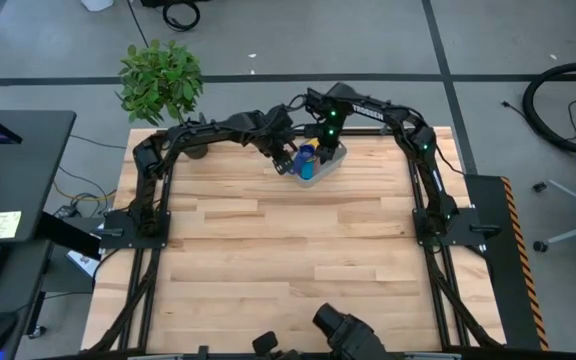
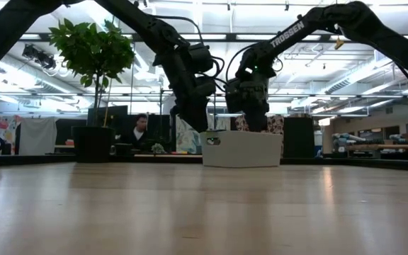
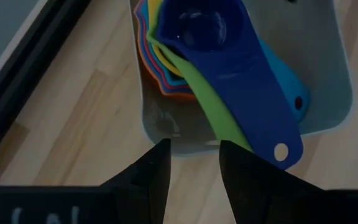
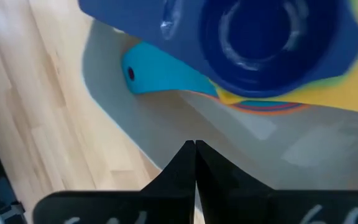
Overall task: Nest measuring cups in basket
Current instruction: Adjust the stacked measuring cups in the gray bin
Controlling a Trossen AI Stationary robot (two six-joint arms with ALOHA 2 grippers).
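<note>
The pale basket [image 1: 336, 158] stands at the table's far middle. In it lies a nested stack of measuring cups, the dark blue cup [image 3: 216, 37] on top, with a green handle [image 3: 210, 106], a light blue handle [image 4: 154, 78] and yellow and orange rims [image 4: 353, 93] showing below it. My left gripper [image 3: 194, 152] is open, just outside the basket's end wall [image 3: 166, 127] on the left, slanting down. My right gripper [image 4: 194, 149] is shut with nothing between its fingers and points down over the basket's inner wall [image 4: 166, 118], beside the stack. My right gripper's shut fingertips [image 4: 185, 158] stand right at the basket's inner wall. Whether they touch it, I cannot tell.
A potted plant [image 1: 161, 80] stands at the table's far left corner, its dark pot [image 2: 93, 144] left of the basket. Bare wooden table [image 1: 288, 260] lies between the basket and the near edge. A person sits in the room beyond [image 2: 140, 127].
</note>
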